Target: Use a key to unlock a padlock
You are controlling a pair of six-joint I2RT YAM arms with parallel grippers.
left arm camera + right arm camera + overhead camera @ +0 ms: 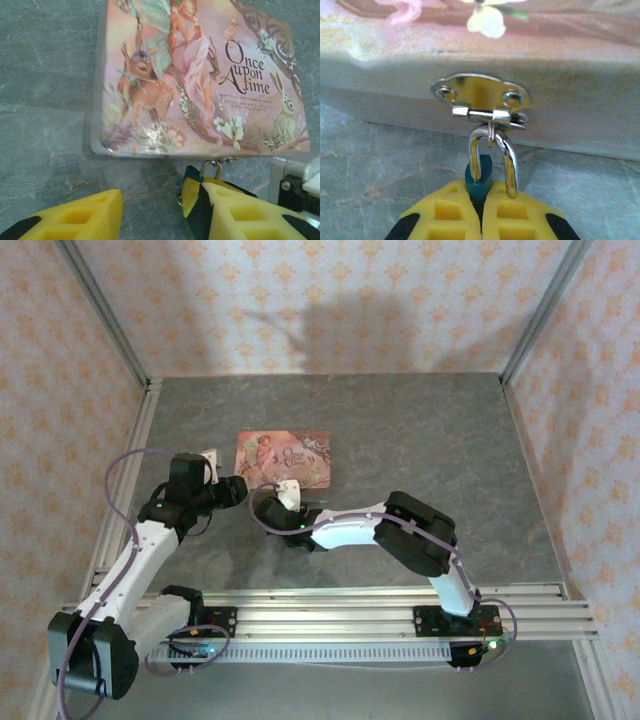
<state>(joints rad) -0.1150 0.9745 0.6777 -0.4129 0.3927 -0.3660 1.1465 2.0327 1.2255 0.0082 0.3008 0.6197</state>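
Right claw (481, 196): jaws fully closed on the padlock (479, 174), pinching its dark body from both sides. Left claw (160, 202): jaws partly apart, with nothing visible between them. It hangs well above the table (45, 100), just left of the right claw. Whether it carries the key cannot be told.

The padlock hangs at the near wall of the box (165, 90), right of centre. Its shackle (511, 160) is threaded through the hasp (480, 95).

Likely faults:
1. Grip covers the padlock body. The keyhole may be blocked by the fingers, leaving no entry for the key.
2. Pull toward the near side. The shackle loads the hasp, so the box may slide or tip.
3. Slip. The body is small and only its edge shows above the fingertips, so a twist could rotate it out of the pinch.
4. Collision. Both claws work close together at one point, and a sideways move could knock the padlock askew.

Count:
- Claws: two.
- Padlock: one.
- Shackle: one.
- Hasp: one.
- Box: one.
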